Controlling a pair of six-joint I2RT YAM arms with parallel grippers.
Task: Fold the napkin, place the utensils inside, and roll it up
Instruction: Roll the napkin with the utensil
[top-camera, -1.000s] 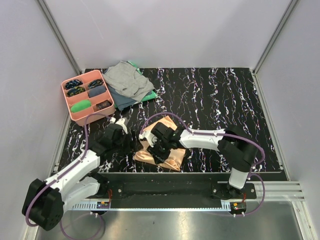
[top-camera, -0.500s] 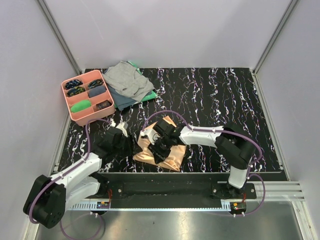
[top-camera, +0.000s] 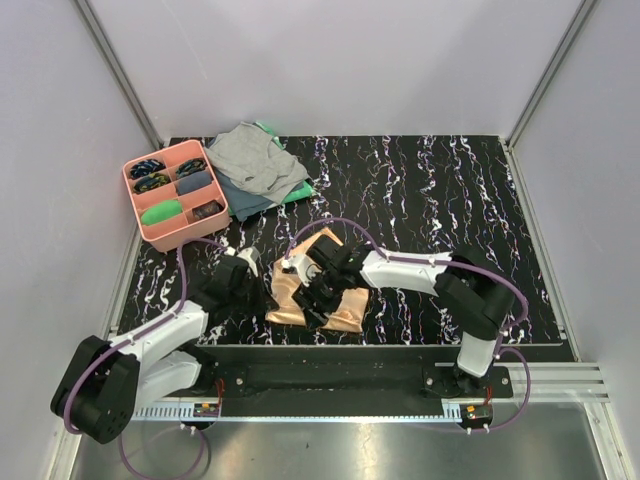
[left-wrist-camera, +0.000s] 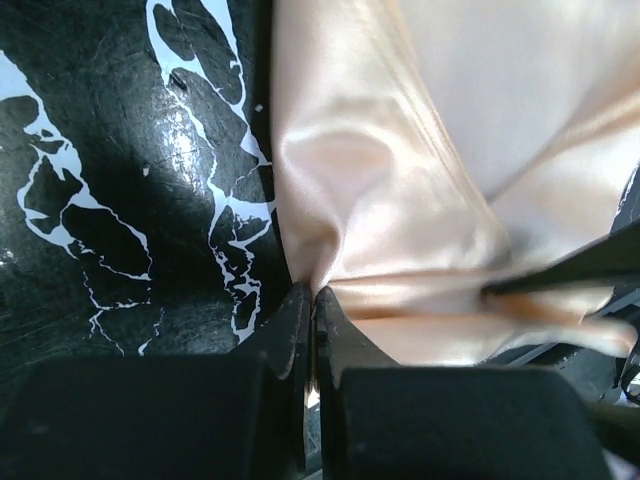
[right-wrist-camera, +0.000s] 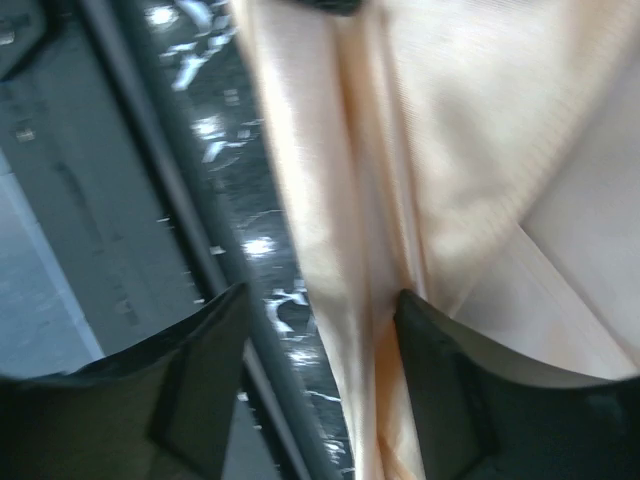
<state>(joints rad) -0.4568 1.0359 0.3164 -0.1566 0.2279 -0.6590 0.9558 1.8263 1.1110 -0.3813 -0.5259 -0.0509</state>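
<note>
Pinching tight, the left end effector (left-wrist-camera: 313, 300) has gone from wide open to fully shut within the last second. It has also come down onto the napkin (left-wrist-camera: 400, 200). Its fingers now hold a gathered tuck of the cloth's left edge, just above the worktop (left-wrist-camera: 100, 200).

Beside it, the right end effector (right-wrist-camera: 320, 295) has done the reverse. Its fingers have spread and stand open astride a raised ridge of the satin, close to the worktop's near edge, with nothing visibly clamped between them.

The grip seems to have passed from right to left. The left arm probably anchors the fold while the right is freed to find a new hold for folding or rolling.

The napkin lies mostly spread out, creased, with its near edge gathered up, at the near middle of the worktop, between the two arms. No utensils show in any view, so I cannot tell whether they are already inside it.

Farther back on the left, the pink tray (top-camera: 190, 231), grey cloth (top-camera: 250, 160) and green cloth (top-camera: 297, 193) sit as they did before.
</note>
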